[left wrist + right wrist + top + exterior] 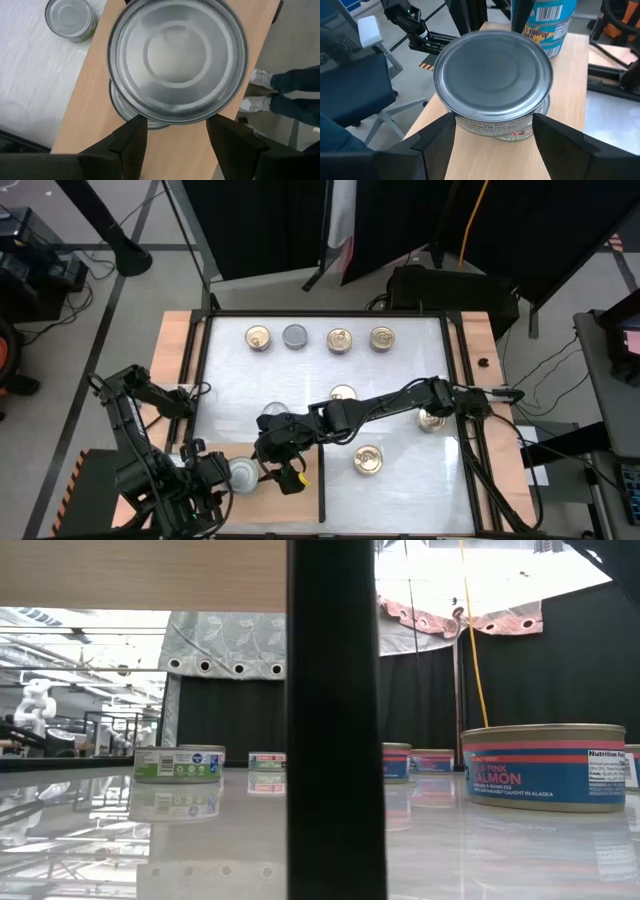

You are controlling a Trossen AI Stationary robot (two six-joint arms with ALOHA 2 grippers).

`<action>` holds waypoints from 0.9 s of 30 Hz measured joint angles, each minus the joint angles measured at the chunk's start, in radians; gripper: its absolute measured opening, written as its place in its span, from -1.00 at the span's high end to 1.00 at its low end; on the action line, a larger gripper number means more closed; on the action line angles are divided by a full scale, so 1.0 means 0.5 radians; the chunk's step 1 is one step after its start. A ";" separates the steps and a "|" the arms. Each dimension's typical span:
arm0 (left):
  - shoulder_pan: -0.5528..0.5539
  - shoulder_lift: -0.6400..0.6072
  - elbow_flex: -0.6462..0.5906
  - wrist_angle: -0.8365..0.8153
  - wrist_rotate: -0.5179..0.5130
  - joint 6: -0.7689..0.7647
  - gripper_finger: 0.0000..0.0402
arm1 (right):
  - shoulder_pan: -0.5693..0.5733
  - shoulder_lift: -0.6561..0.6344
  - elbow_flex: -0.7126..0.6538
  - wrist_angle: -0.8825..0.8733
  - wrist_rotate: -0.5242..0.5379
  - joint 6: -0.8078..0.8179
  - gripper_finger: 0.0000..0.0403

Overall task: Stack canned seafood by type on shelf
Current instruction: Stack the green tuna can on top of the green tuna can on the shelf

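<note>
silver metal is filling both wrist views. in the left wrist view the left tool (172, 132) is holding its two dark fingers part open just short of a plain-lidded silver tin (177, 57), which is resting on a second silver tin (131, 111) that is lying on the light-brown wooden shelf (87, 107). just off the board's edge, a green-labelled tin (70, 17) is sitting on the white tabletop (30, 80), and a person's white shoes (257, 90) are showing on the floor beyond the board.

in the right wrist view the right tool (492, 132) is holding its part-open fingers at the same plain-lidded tin (494, 77), over the same wooden board, with a blue-labelled tin (550, 22) showing beyond it.

from above, both tools are working at the near left corner: the left tool (215, 473) is sitting over the shelf strip, and the right tool (280, 452) is reaching across the tabletop to just beside it. farther in, three gold-lidded tins are lying apart in the middle: one (368, 460) nearest, one (343, 393) behind the right arm, one (433, 420) partly under it. along the far side a row of four is standing: gold (258, 337), silver (295, 336), gold (340, 339), gold (381, 337).

at tabletop height, a pink salmon tin (545, 765) is standing closest, with more tins lined up behind.
</note>
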 joint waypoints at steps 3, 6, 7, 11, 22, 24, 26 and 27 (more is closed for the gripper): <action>0.000 0.000 0.000 0.000 0.007 -0.040 -0.04 | -0.001 0.013 0.000 -0.006 0.002 0.000 -0.26; 0.000 0.000 -0.001 -0.002 0.027 -0.085 -0.03 | -0.007 0.015 0.000 0.015 0.000 0.001 -0.26; 0.000 0.000 -0.005 -0.002 0.029 -0.094 -0.02 | -0.008 0.015 0.000 0.018 0.000 0.001 -0.26; 0.002 0.000 -0.018 0.000 0.088 -0.106 0.02 | -0.008 0.020 0.000 0.040 0.007 0.001 -0.26; 0.006 0.002 -0.108 0.001 0.184 -0.253 0.04 | -0.021 0.075 0.000 0.083 0.018 0.040 -0.26; 0.005 0.002 -0.108 0.003 0.188 -0.254 0.04 | -0.020 0.073 0.000 0.095 0.018 0.040 -0.26; 0.007 0.002 -0.108 0.002 0.206 -0.267 0.04 | -0.020 0.073 0.000 0.091 0.019 0.040 -0.26; 0.008 0.002 -0.108 0.002 0.210 -0.284 0.04 | -0.021 0.074 0.000 0.088 0.021 0.040 -0.26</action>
